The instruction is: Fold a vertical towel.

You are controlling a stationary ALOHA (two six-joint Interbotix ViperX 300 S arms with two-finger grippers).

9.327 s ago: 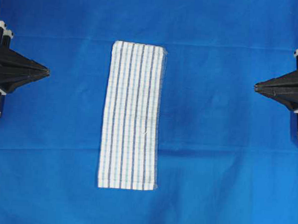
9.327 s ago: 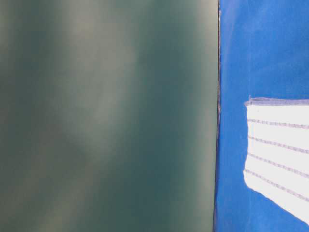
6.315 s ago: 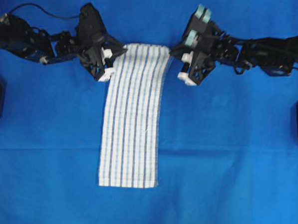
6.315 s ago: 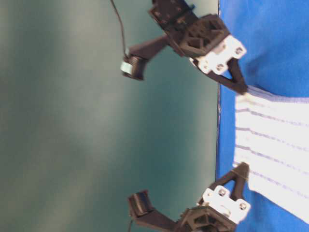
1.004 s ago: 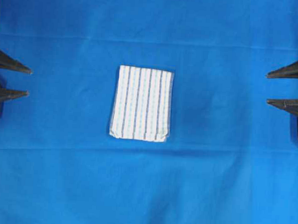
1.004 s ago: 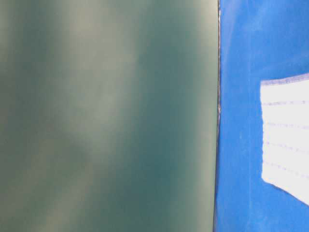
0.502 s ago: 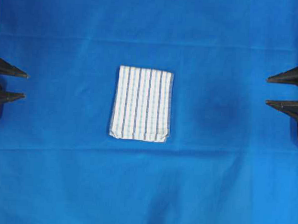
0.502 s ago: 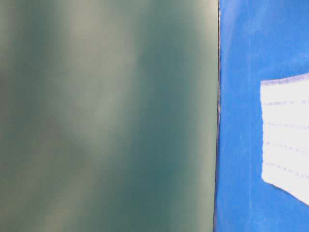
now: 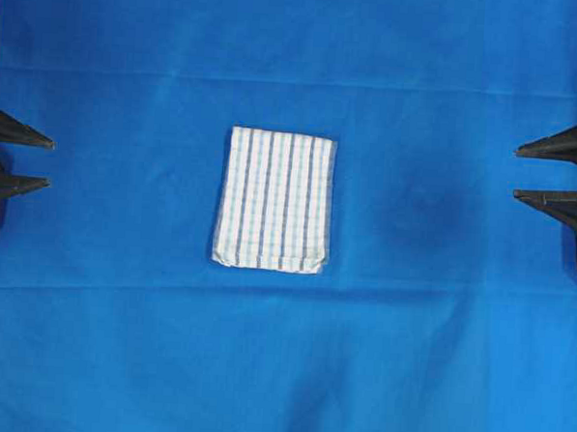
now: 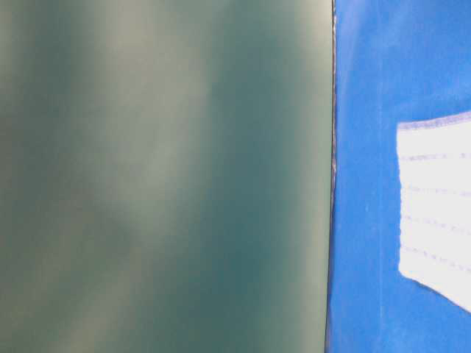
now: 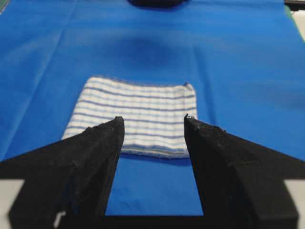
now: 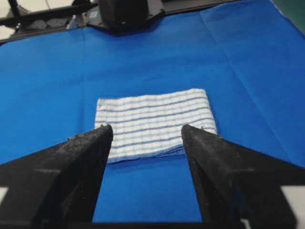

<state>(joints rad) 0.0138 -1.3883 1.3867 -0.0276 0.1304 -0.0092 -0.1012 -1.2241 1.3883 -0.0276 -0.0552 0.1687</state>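
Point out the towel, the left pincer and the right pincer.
towel [image 9: 274, 200]: overhead view, middle of its striped top layer.
left pincer [image 9: 47, 163]: overhead view, the open gap midway between its two fingertips.
right pincer [image 9: 518, 172]: overhead view, the open gap midway between its two fingertips.

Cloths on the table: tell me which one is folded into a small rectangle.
The striped white towel is folded; the plain blue cloth lies spread flat beneath it, covering the table.

Looks like a robot lab bench: table draped in a plain blue cloth [image 9: 436, 359], black arm base [image 12: 125, 12] and rails at the far edge in the right wrist view, blank grey-green backdrop [image 10: 162, 176] filling most of the table-level view.
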